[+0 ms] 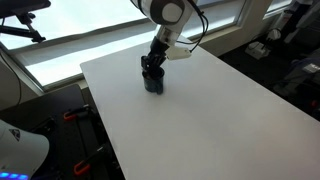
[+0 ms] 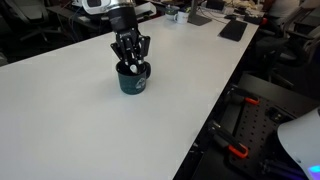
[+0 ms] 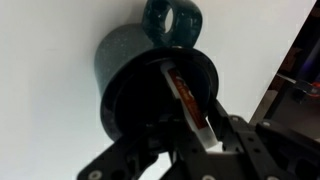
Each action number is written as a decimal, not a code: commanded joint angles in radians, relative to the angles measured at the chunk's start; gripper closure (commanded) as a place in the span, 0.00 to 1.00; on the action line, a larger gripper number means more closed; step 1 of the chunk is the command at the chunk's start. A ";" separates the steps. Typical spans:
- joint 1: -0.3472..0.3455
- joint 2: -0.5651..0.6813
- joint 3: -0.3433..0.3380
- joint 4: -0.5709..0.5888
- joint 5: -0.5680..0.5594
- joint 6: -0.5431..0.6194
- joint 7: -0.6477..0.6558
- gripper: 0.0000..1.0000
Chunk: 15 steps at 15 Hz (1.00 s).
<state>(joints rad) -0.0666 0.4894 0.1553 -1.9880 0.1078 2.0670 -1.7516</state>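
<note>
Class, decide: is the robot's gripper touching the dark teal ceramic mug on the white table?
Cannot tell. In the wrist view the jaws reach into the dark teal mug, but black gripper and dark interior blend together.

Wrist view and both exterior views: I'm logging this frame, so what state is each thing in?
Mug, upright on the table.
Stick, reddish, leaning inside the mug.
Gripper, fingers down at the mug's mouth; partly open.

A broad white table (image 2: 190, 70) — bearing a dark teal mug (image 2: 133, 80) standing upright on it.
</note>
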 commanded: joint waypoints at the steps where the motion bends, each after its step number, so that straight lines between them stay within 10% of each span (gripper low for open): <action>1: -0.006 0.009 0.007 0.022 0.023 -0.025 -0.027 0.93; 8: -0.005 0.015 0.004 0.024 0.021 -0.020 -0.015 1.00; 15: -0.004 0.022 0.004 0.026 0.017 -0.016 -0.014 0.38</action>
<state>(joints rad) -0.0695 0.5098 0.1553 -1.9761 0.1099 2.0668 -1.7521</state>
